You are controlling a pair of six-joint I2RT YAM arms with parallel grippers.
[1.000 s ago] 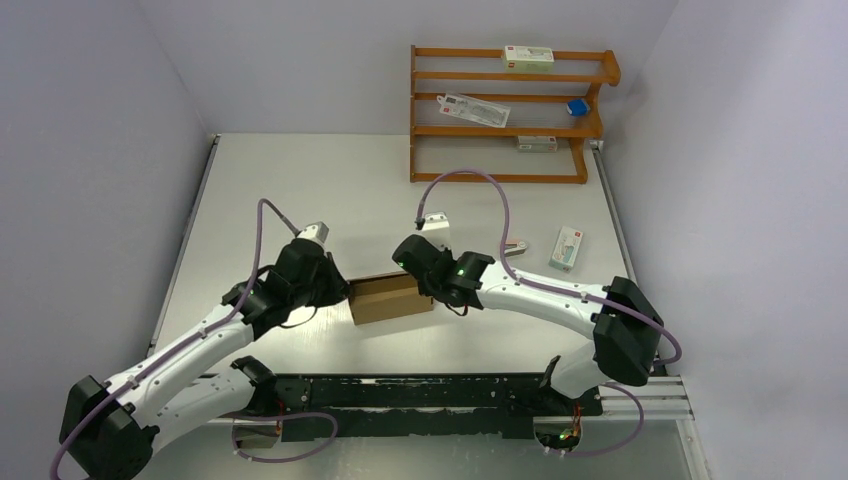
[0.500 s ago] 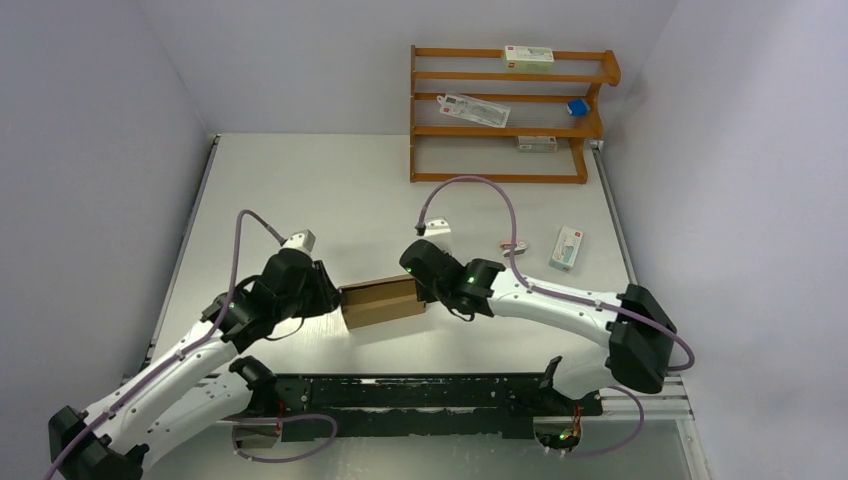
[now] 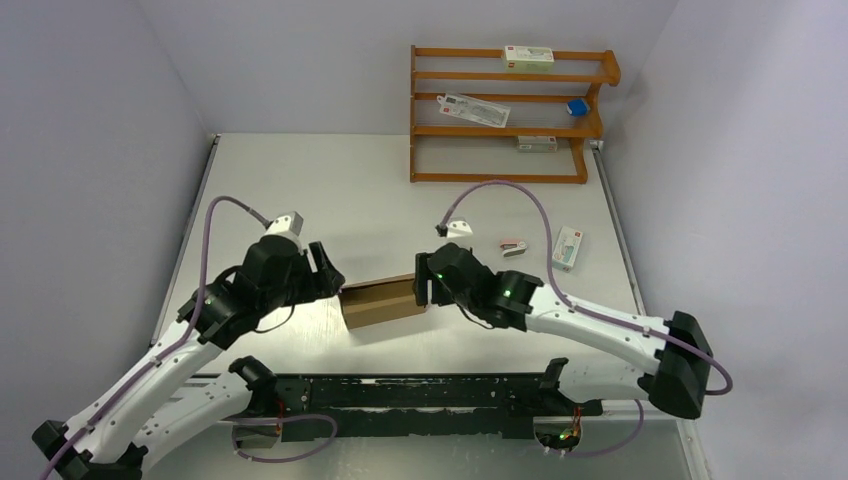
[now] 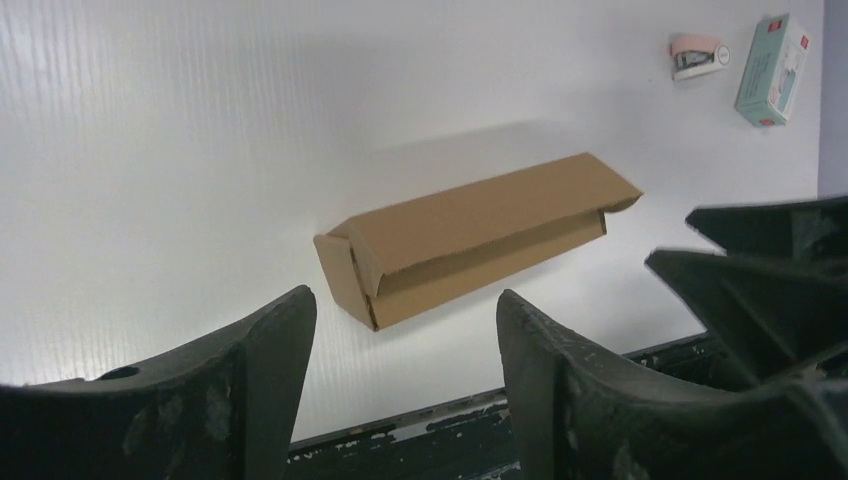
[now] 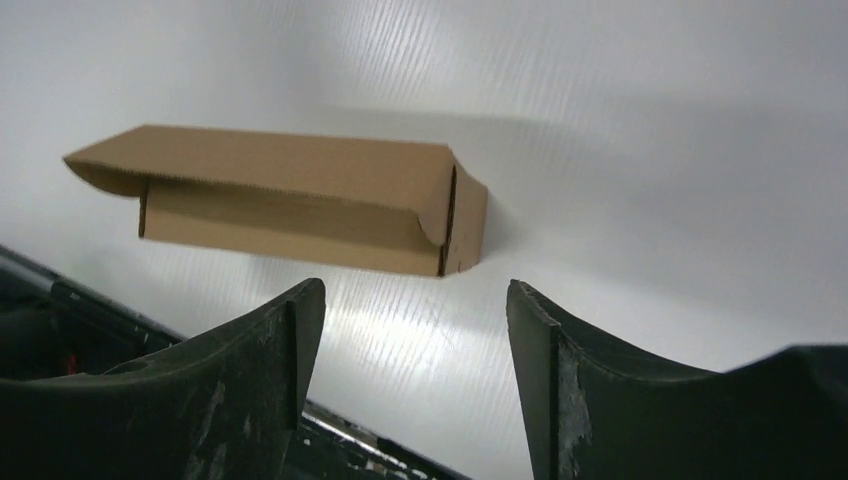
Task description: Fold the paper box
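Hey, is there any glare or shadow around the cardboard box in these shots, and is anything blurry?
Top external view: bright glare on the table beside the paper box. Left wrist view: soft shadow behind the box. Right wrist view: glare streak below it; near fingers dark, slightly soft.

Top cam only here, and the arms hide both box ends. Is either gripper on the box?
Observer: No. The left wrist view shows the left gripper open and empty. The box lies on the table beyond it.
Operator: Right side?
Observer: Same. The right gripper is open, with the box clear of it.
Operator: Lid closed?
Observer: No, it stands open. In the right wrist view the lid's long lip sticks out free above the open box, with a shadowed gap under it.
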